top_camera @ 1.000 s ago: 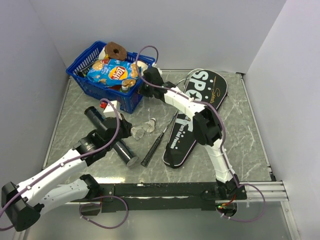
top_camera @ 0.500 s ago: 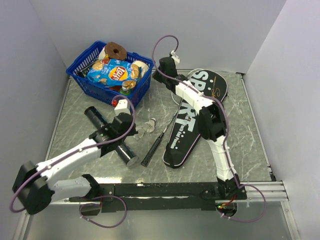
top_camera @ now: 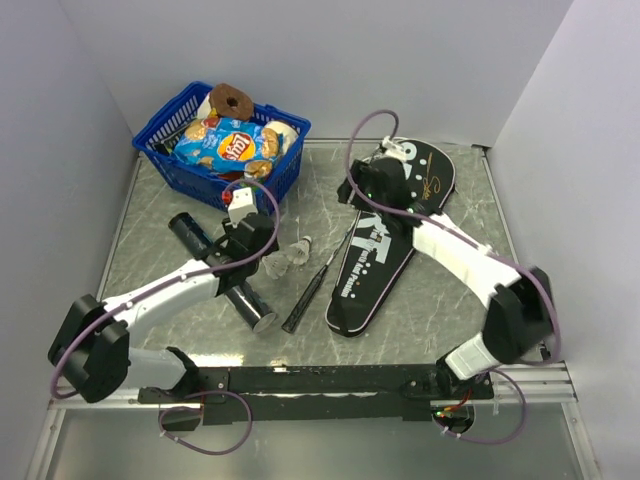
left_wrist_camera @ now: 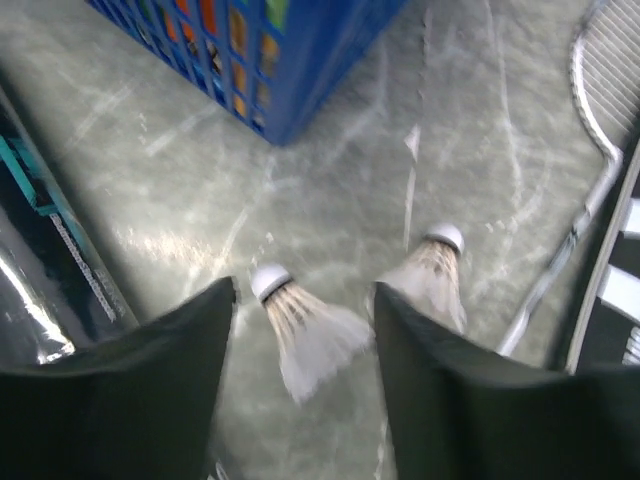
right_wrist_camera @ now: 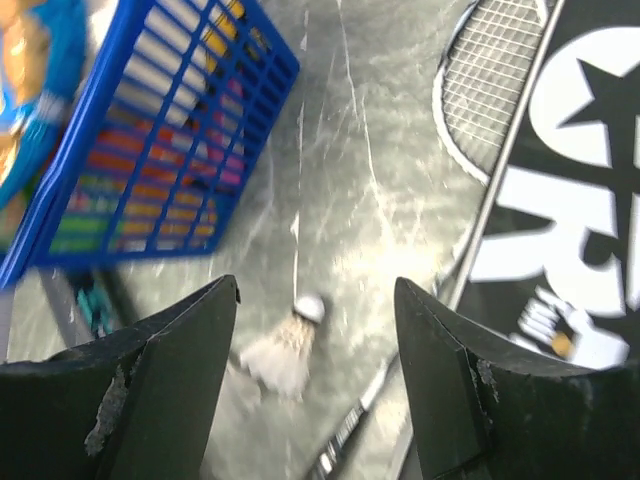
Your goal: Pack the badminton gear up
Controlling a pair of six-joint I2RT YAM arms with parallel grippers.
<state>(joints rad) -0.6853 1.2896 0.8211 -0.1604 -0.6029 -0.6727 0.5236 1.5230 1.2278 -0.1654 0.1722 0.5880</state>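
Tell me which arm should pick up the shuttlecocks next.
Left. The left gripper, open, hovers over the two shuttlecocks, nothing between its jaws; the right gripper is farther off, by the bag.

**Worktop layout: basket far left, bag right, tube near left**

Basket [top_camera: 262, 195] sits far-left on the worktop [top_camera: 500, 215], with the crisp packet [top_camera: 225, 148] in it. Tube [top_camera: 252, 303] lies before the basket, slanting toward the near edge. Left shuttlecock [left_wrist_camera: 305, 330] and right shuttlecock [left_wrist_camera: 432, 280] lie side by side between tube and racket [top_camera: 305, 300], before the basket's right corner. Racket lies slanted along the bag's left edge, handle nearest, head far. Bag [top_camera: 365, 285] lies right of centre, wide end far, narrow end near.
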